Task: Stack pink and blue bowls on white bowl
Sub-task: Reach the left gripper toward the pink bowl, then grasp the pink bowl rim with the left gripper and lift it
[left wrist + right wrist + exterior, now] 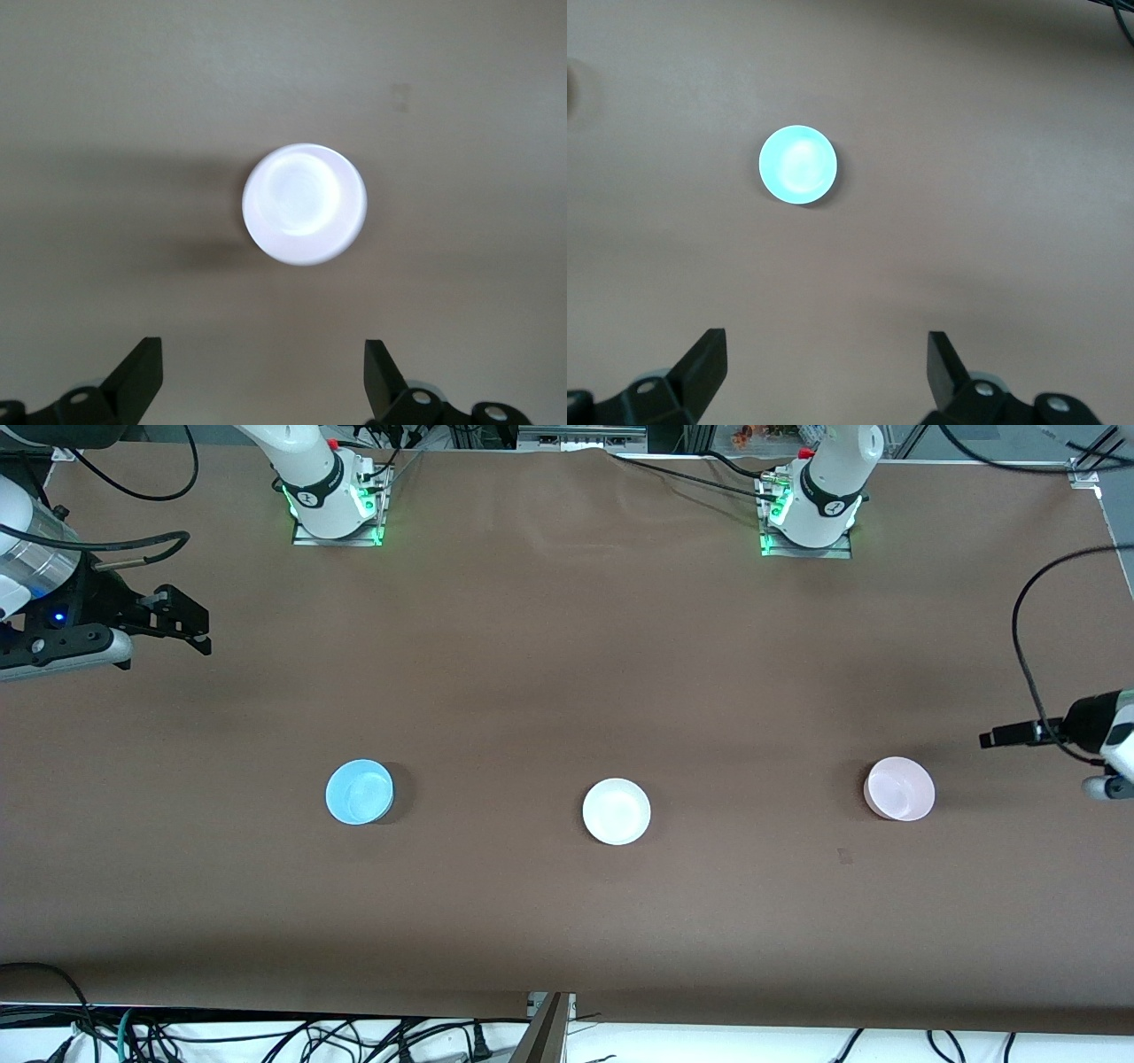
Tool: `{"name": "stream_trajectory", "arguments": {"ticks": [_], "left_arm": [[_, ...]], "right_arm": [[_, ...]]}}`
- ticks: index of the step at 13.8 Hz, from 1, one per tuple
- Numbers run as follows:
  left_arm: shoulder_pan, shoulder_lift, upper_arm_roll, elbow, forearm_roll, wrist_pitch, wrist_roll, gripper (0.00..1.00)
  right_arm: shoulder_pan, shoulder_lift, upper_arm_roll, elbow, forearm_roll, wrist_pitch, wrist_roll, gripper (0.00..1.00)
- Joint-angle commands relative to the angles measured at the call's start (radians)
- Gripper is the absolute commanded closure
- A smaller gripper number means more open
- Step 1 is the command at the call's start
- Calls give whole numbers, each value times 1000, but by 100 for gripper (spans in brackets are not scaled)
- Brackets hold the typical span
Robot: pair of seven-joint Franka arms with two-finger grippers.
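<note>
- The white bowl (617, 810) sits upright on the brown table (567, 646), about midway between the two arms' ends, with nothing inside it.
- The blue bowl (359, 791) stands toward the right arm's end of the table, well apart from the white bowl and a shade farther from the front camera. It is upright and holds nothing; the right wrist view shows it (797, 165) alone on the bare cloth.
- The pink bowl (899, 788) stands toward the left arm's end, also well apart from the white bowl, roughly in line with the blue one. In the left wrist view it (304, 204) looks washed out by glare, upright, with nothing in it.
- The three bowls form a loose row across the table, none touching another.
- The right gripper (182, 622) hangs in the air over the table's edge at the right arm's end, well away from the blue bowl. Its fingers (702, 365) are spread wide with nothing between them.
- The left gripper (263, 376) hangs over the left arm's end, near the pink bowl but not touching it. Its fingers (137, 376) are likewise parted and hold nothing.
</note>
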Motion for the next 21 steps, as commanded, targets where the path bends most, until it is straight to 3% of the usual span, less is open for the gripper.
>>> {"name": "stream_trajectory", "arguments": {"ticks": [1,4,6,9,15,17,20,21], "left_arm": [[10,79,-1,-20,-83,87,68,0],[28,143,-2,-24,-92,184,85,0],[35,186,-2,-26,-182,232,131,0],[36,211,-2,-67,-203,311,194,1],[33,211,-7,-138,-209,374,256,26],[25,209,-7,-136,-209,375,254,39],[19,211,-7,-136,-209,376,242,48],[19,211,-7,-136,-209,376,242,58]], "right_arm": [[-3,-4,2,-1,-4,2,-4,0],[-4,-4,2,-1,-1,2,-4,0],[-3,-4,4,-1,-1,4,-4,0],[5,-4,5,-1,-1,20,-4,0],[7,18,4,-1,1,33,-4,0],[16,19,5,-1,-2,33,-4,0],[17,31,5,-2,-1,24,-1,0],[23,33,5,-2,-2,30,6,0]]}}
